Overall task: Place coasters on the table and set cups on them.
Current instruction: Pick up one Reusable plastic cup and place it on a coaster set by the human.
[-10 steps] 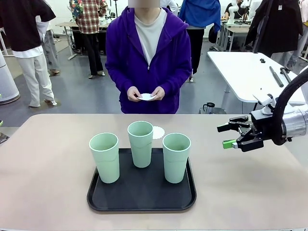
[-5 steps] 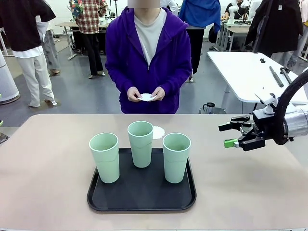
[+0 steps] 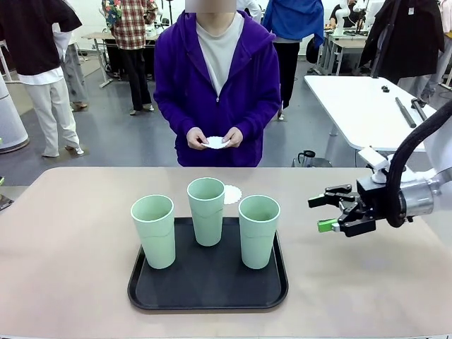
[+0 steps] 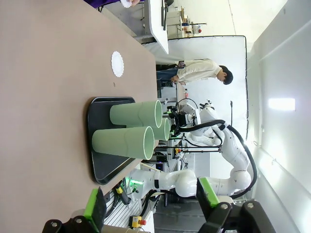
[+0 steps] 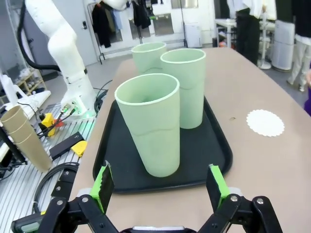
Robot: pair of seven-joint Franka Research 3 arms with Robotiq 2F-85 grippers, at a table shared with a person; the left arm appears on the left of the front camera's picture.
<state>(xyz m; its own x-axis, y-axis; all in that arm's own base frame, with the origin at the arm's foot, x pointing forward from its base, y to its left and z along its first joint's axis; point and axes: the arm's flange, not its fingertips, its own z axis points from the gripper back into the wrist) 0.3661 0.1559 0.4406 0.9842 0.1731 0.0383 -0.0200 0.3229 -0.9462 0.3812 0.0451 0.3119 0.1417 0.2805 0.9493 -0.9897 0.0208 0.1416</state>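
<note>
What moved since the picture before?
The right arm's black pincer, open and empty, slid left toward the three pale mint-green plastic cups and dipped a little. The cups, black rectangular tray, white lacy paper coaster behind them and the person's hands stayed put.

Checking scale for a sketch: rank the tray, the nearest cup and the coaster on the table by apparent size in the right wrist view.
1. tray
2. nearest cup
3. coaster
The coaster lies farther from the camera than the nearest cup, so it may look smaller than it is.
</note>
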